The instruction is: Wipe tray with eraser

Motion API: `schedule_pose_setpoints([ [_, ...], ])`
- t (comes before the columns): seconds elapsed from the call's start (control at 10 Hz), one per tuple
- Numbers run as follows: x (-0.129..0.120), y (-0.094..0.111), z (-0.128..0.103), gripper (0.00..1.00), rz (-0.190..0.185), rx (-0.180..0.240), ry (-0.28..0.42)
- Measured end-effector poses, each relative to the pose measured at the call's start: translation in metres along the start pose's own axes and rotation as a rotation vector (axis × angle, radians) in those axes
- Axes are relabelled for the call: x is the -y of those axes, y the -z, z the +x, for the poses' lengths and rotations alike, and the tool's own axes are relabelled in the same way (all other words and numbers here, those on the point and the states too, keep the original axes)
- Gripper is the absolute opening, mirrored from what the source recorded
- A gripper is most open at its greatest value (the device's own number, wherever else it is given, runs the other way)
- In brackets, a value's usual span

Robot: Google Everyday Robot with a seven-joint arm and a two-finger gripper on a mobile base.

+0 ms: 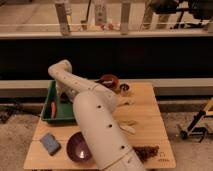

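The green tray [50,118] sits at the table's back left, with an orange object [52,109] lying in its left part. The eraser [49,143], a blue-grey block, lies on the table at the front left, in front of the tray and left of the purple bowl [80,146]. My white arm reaches from the front over the table and bends down into the tray. My gripper [63,96] hangs over the tray's inside near its back, well away from the eraser. The arm hides the tray's right part.
A red bowl [109,80] and a small dark cup [123,89] stand at the table's back. A pale object [127,128] lies mid-right and a dark cluster [146,151] at the front right. A dark wall runs behind the wooden table [150,115].
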Motion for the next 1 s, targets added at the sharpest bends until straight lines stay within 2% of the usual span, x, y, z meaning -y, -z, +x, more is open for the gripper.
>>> schedule_pose_setpoints([
  [0.3, 0.009, 0.005, -0.025, 0.0, 0.001, 0.028, 0.021],
  [0.6, 0.006, 0.009, -0.064, 0.0, -0.011, 0.042, 0.018],
  [0.8, -0.005, 0.012, -0.092, 0.0, -0.012, 0.047, 0.003],
  [1.0, -0.016, 0.015, -0.104, 0.0, -0.005, 0.047, -0.018],
])
